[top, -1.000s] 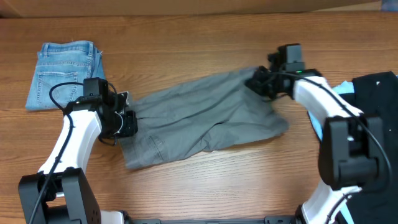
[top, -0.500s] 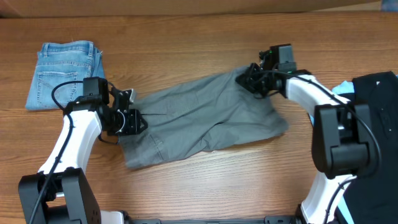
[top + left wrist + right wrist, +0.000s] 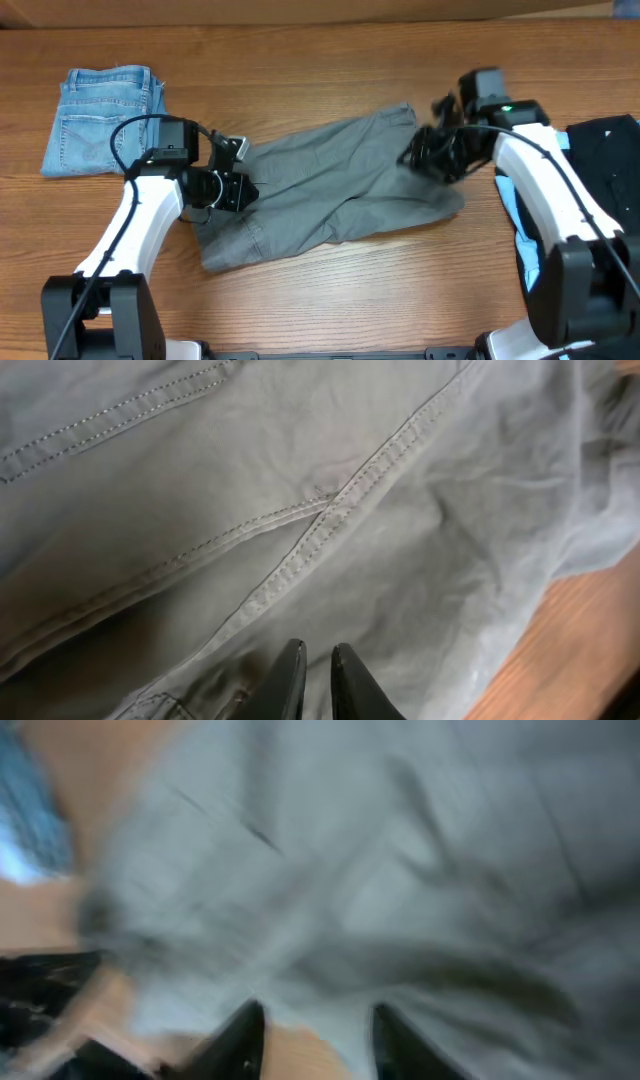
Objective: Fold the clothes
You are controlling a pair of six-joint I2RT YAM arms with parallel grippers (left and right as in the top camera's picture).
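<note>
The grey shorts (image 3: 330, 190) lie spread across the middle of the tabletop (image 3: 330, 60), slanting from the near left up toward the far right, rumpled and not yet folded. My left pincer (image 3: 312, 665) sits at their left end, above the cloth beside a stitched seam. Its fingers are almost together with only a thin slit between them, and I cannot tell whether any fabric is nipped in that slit. My right pincer (image 3: 315, 1025) is over the right end of the shorts, near their far-right corner. The right wrist view is badly blurred, but the two fingers stand clearly apart with nothing caught between them, grey cloth beyond them and a patch of wood just in front.

A folded pair of blue denim shorts (image 3: 100, 120) rests toward the far left corner of the tabletop, well apart from the grey pair and behind my left arm. Along the right edge lies a black garment (image 3: 605, 160) on something light blue (image 3: 520, 215), with my right arm crossing in front of both.
</note>
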